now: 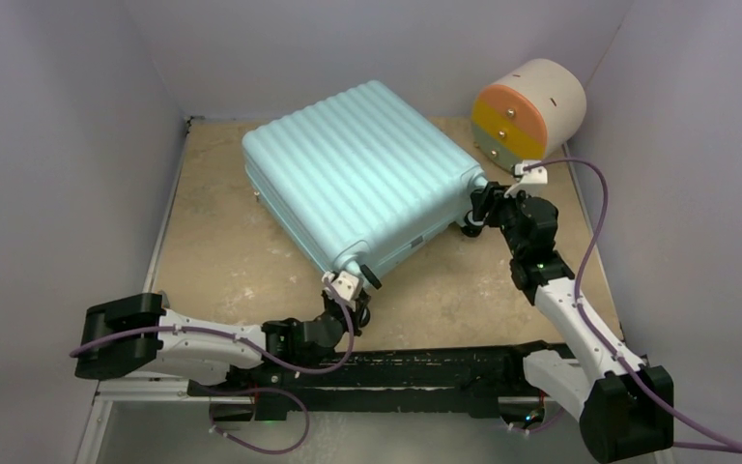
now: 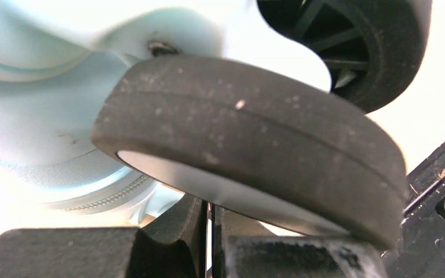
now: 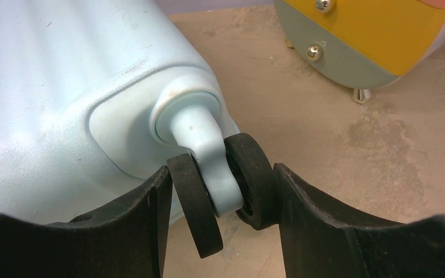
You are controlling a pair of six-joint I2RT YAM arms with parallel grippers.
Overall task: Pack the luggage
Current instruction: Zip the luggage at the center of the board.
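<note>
Two arms are working the closed luggage (image 1: 357, 164), which is lying flat mid-worktop (image 1: 222, 251), ribbed shell up, lid shut. The right gripper (image 3: 220, 174) is pinching the right-corner wheel (image 3: 194, 202) — jaws partway closed, pressing both outer wheel faces. The left gripper (image 2: 211, 243) is sitting just under the near-corner wheel (image 2: 249, 139), jaws fully closed, holding nothing. The step is looking like repositioning the case, not loading it. The next move is likely calling for a steady pull on that wheel without slipping off — the left arm bracing its corner. The luggage is hiding its contents; the drawer unit (image 1: 529, 111) is showing shut fronts, insides unseen.
</note>
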